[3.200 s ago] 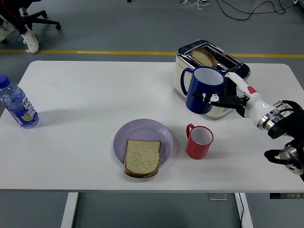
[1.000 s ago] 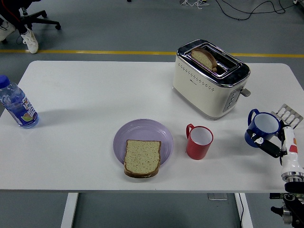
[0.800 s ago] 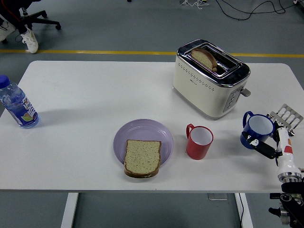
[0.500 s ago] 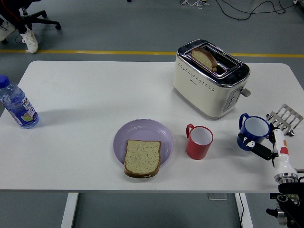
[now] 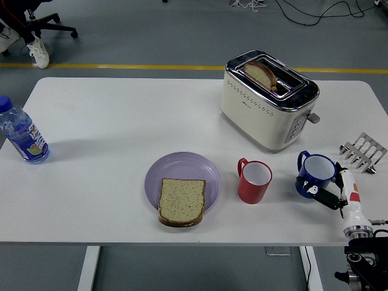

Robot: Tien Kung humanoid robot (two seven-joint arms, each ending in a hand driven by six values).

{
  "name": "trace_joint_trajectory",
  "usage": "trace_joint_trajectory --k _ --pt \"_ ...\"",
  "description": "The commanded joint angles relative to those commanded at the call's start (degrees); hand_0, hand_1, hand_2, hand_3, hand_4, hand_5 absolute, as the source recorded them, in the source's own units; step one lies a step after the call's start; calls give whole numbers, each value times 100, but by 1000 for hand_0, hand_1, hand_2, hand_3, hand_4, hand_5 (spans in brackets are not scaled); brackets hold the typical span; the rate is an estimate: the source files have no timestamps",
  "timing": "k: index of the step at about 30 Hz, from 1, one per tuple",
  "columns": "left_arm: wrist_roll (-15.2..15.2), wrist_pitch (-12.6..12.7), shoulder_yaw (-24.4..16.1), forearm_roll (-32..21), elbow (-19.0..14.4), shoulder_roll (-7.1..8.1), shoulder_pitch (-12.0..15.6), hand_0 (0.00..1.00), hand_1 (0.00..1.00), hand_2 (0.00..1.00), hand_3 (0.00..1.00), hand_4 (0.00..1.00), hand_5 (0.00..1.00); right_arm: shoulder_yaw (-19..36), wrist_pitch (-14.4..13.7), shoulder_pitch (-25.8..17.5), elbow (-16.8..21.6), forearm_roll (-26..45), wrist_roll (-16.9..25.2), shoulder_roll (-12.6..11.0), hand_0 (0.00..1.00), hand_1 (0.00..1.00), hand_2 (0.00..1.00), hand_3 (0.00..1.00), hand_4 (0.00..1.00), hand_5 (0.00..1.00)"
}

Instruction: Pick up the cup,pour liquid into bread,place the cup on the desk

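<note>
A blue cup [image 5: 315, 174] stands upright low over the table at the right, handle toward the far left. My right hand [image 5: 330, 195] comes in from the lower right corner and its fingers are curled around the cup's near side. A slice of bread [image 5: 181, 201] lies on a lilac plate [image 5: 182, 167] in the middle near the front edge. A red cup [image 5: 254, 181] stands between the plate and the blue cup. My left hand is out of view.
A cream toaster [image 5: 268, 99] with a slice in its slot stands at the back right. A metal toast rack [image 5: 362, 151] sits by the right edge. A water bottle [image 5: 22, 133] stands at the far left.
My right hand first carried the blue cup from in front of the toaster down to the right edge. Over the last second it has moved the cup leftward toward the red cup.
</note>
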Motion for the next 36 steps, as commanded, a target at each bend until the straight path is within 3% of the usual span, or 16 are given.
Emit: trace_joint_trajectory --k 14,36 --pt "6 -9 118 -43 0 -14 35 625 584 615 555 368 984 -400 151 98 -202 120 24 -4 146 80 307 398 726 2" --pt "-12 -18 194 -158 0 -20 39 623 586 612 555 372 989 -378 134 332 -550 2 80 129 153 88 314 408 720 2"
